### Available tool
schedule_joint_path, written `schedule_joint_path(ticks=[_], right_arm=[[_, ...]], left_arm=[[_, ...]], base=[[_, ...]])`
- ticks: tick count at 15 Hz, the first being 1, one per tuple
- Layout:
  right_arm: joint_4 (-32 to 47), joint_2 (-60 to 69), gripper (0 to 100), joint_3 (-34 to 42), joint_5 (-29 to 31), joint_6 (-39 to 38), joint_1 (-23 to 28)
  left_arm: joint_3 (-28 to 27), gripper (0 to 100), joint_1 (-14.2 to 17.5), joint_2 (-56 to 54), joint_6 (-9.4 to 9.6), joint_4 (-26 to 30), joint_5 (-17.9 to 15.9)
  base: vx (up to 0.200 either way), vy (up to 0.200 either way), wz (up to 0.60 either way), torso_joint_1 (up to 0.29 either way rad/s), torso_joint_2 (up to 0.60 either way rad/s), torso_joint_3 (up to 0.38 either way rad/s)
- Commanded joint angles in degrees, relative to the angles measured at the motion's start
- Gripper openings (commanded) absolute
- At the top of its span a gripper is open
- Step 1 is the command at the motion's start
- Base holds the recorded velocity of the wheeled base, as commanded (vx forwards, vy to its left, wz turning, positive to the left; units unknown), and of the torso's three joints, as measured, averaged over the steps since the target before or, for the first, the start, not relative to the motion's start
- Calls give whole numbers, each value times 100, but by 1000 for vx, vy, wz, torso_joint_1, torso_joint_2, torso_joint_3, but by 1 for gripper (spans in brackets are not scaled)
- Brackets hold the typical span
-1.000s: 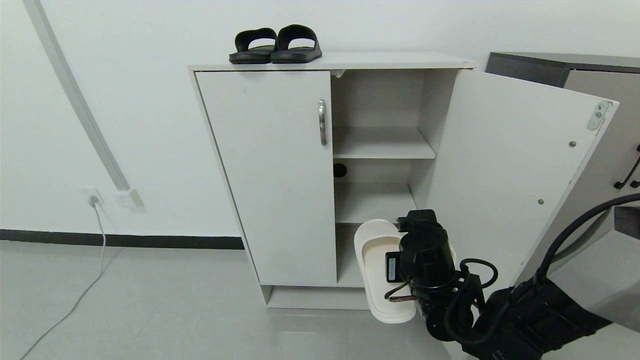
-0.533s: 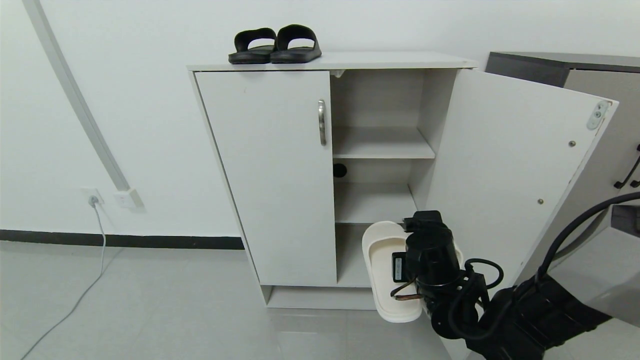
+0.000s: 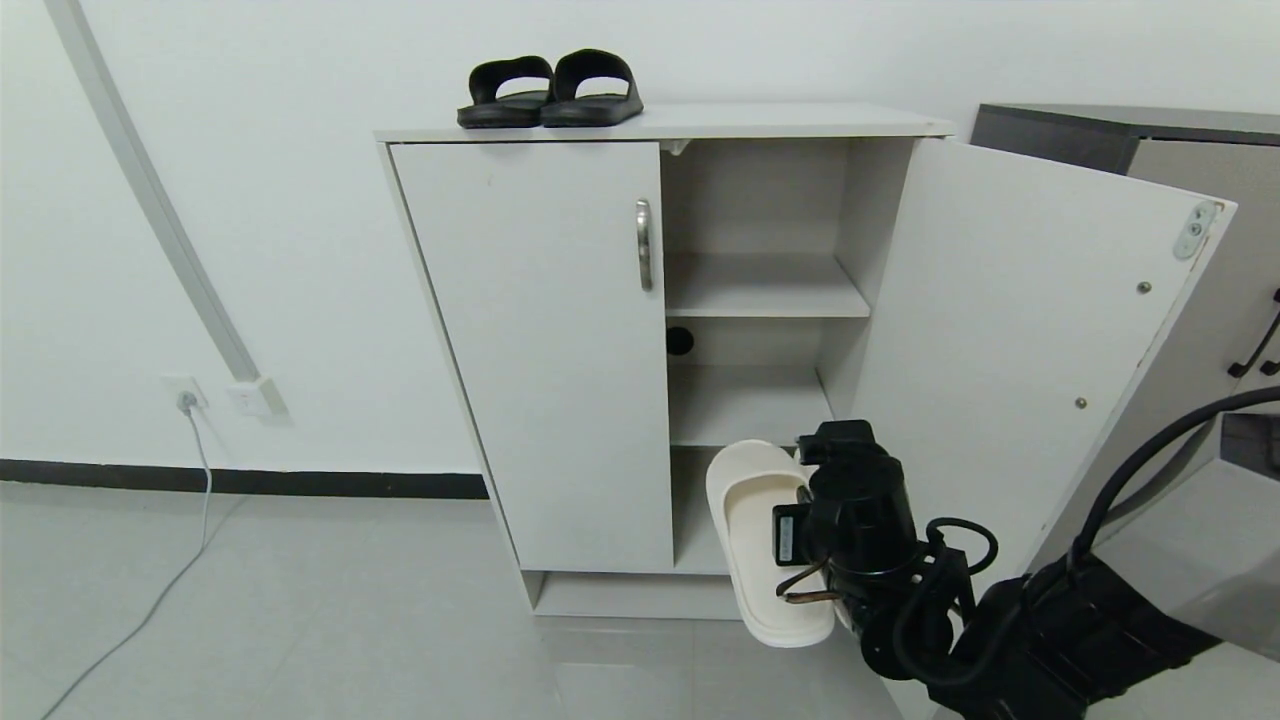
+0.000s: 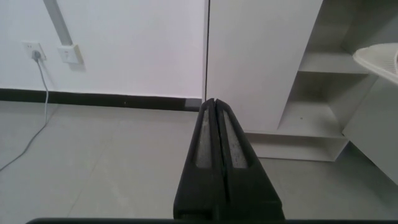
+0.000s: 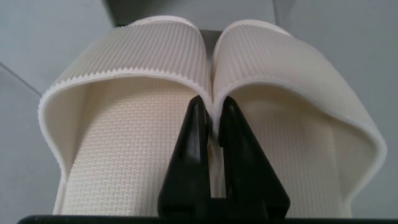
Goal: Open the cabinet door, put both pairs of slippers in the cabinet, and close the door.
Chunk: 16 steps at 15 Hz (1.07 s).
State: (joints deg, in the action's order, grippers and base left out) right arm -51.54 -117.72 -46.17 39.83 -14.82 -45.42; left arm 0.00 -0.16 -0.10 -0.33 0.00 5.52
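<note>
The right gripper (image 5: 212, 104) is clenched on the touching inner edges of the white slippers (image 3: 762, 540), holding the pair in the air just before the bottom shelf (image 3: 697, 545) of the cabinet (image 3: 540, 360), beside its open right door (image 3: 1010, 340), while the black slippers (image 3: 550, 90) sit on the cabinet top and the left gripper (image 4: 214, 111) is pressed shut on nothing above the floor (image 4: 93, 162)

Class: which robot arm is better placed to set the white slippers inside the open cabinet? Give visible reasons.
Right. The right gripper is shut on the white slippers, held just before the open side of the cabinet. The left gripper is shut, empty, farther back over the floor.
</note>
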Motion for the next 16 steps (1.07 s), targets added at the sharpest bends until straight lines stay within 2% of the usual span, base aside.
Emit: schedule_joint_path(ticks=[1,9,16], right_arm=[[-49,-93,0,-173,-45,59,-19],[-146,-1060,0,-1079,-45,94,156],[-348,-1358,0,-1228,-45,217,192]], left_arm=[[0,0,-2,10,-2,0,1],[0,0,-2,10,7,0,-7],[0,0,-2,10,7,0,-7]], base=[[0,0,0,0,0,0],[0,0,0,0,0,0],[0,0,0,2,2,-116]])
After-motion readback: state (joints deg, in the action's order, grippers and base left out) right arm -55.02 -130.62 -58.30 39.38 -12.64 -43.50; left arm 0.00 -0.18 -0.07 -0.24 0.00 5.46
